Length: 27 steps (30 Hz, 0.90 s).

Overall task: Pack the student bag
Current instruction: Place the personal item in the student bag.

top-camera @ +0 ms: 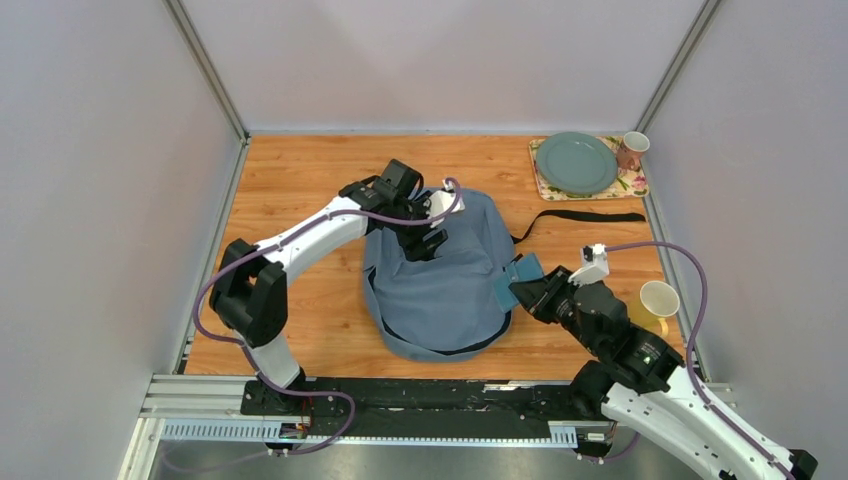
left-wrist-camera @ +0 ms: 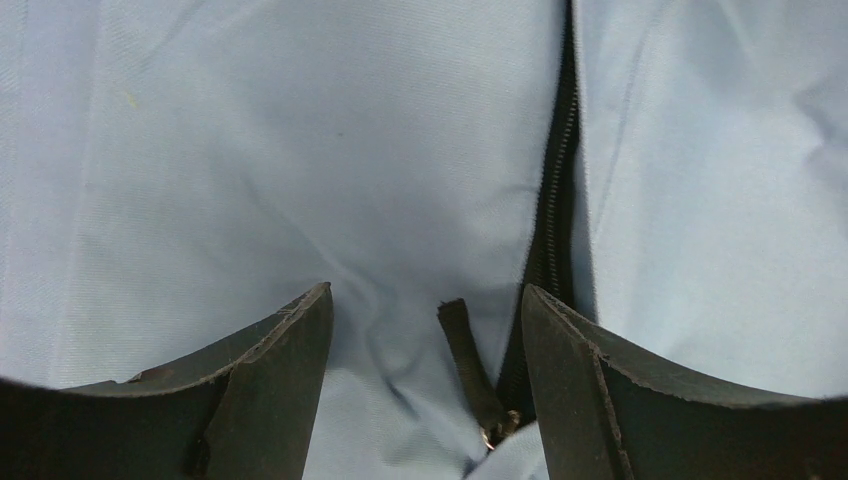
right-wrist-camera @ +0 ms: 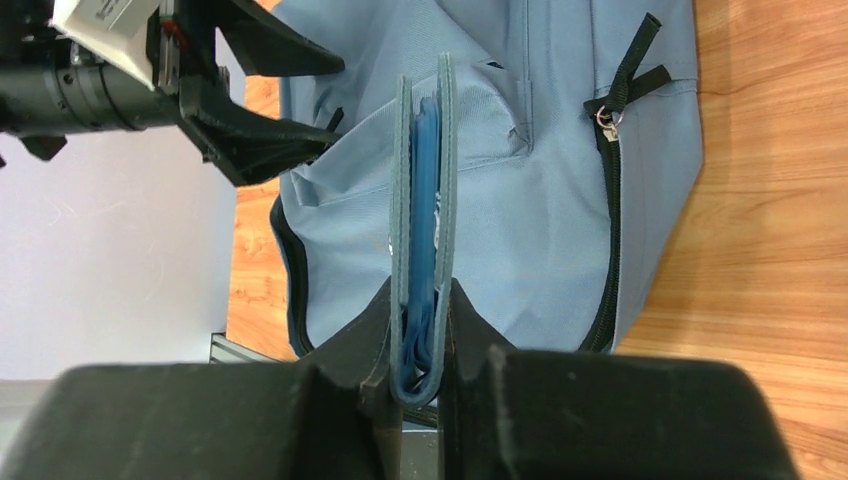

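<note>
A: Where is the student bag [top-camera: 440, 290]?

B: It lies flat on the wooden tabletop [top-camera: 300, 180], about in the middle, between the 2 arms. 1 black strap [top-camera: 590, 215] trails out from it toward the right wall.

A: And the left hand [top-camera: 425, 238]?

B: It is down on the far part of the bag with its fingers spread apart. In its wrist view the pale blue fabric fills the picture. A dark zip [left-wrist-camera: 560, 170] runs down just inside the right finger, and the zip pull [left-wrist-camera: 468, 360] lies between the 2 fingers. I cannot tell whether either finger touches the pull.

A: The right hand [top-camera: 528, 292]?

B: It is clamped on a flat blue case [top-camera: 515, 278], held on edge at the bag's right side. From its wrist camera the case stands upright between the fingers, grey-blue outside with brighter blue layers within. The bag lies beyond it. I cannot tell whether the case touches the bag.

A: Anything else on the tabletop?

B: In the far right corner a green plate [top-camera: 576, 163] sits on a flowered placemat [top-camera: 640, 185], with a mug [top-camera: 631, 150] at the mat's far right corner. A yellow cup [top-camera: 655, 303] stands near the right edge, just beside the right arm.
</note>
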### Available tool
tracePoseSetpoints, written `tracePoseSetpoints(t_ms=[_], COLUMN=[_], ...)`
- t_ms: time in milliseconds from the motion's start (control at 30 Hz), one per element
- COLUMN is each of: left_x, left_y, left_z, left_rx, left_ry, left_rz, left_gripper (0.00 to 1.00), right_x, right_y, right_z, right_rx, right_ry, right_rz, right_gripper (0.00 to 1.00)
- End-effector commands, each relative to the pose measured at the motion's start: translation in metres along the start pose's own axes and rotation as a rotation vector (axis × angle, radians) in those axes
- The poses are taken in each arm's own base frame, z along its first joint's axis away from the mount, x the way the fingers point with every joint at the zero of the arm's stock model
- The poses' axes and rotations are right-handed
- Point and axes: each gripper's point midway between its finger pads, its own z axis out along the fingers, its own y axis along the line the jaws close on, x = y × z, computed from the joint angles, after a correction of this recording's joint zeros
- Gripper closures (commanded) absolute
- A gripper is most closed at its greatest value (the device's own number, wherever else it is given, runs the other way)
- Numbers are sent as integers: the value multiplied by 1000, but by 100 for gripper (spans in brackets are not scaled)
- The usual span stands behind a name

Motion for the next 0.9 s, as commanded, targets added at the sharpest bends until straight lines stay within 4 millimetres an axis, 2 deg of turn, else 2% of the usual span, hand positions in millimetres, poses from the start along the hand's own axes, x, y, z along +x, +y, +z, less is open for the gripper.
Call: tracePoseSetpoints(t_ms=[0, 33, 67, 100, 133, 167, 233, 300, 433, 467, 633, 667, 833, 867], left_x=[-5, -11, -1, 3, -2, 5, 5, 14, 12, 11, -10, -13, -28, -35], left_y=[-35, -34, -46, -39, -38, -41, -33, -25, -12, -9, -1, 1, 0, 0], left_z=[-7, -7, 3, 5, 8, 13, 19, 22, 23, 21, 5, 3, -13, -19], left_rx=[-1, -35, -30, -94, -127, -137, -231, -292, -377, -402, -466, -474, -490, -494], left_ry=[-39, -70, -47, -28, -49, -31, -14, 7, -17, -21, -114, -123, -175, -196], left_rz=[42, 69, 82, 89, 108, 118, 143, 123, 84, 82, 78, 77, 48, 35], left_gripper=[24, 24, 24, 24, 24, 24, 24, 27, 47, 56, 72, 78, 94, 100], right_x=[-7, -7, -7, -6, -6, -6, -5, -5, -5, -6, -8, -7, -5, -3], right_y=[17, 19, 19, 19, 18, 19, 19, 18, 16, 15, 12, 11, 15, 16], right_z=[5, 5, 6, 7, 7, 7, 8, 8, 6, 5, 4, 4, 6, 7], right_rx=[-55, -60, -60, -56, -55, -57, -57, -56, -51, -50, -46, -44, -58, -60], right_ry=[-25, -25, -23, -21, -18, -19, -16, -19, -19, -24, -43, -40, -25, -17], right_rz=[31, 32, 31, 28, 29, 30, 31, 31, 30, 30, 44, 41, 44, 42], right_gripper=[99, 99, 99, 99, 99, 99, 99, 99, 99, 99, 99, 99, 99, 99])
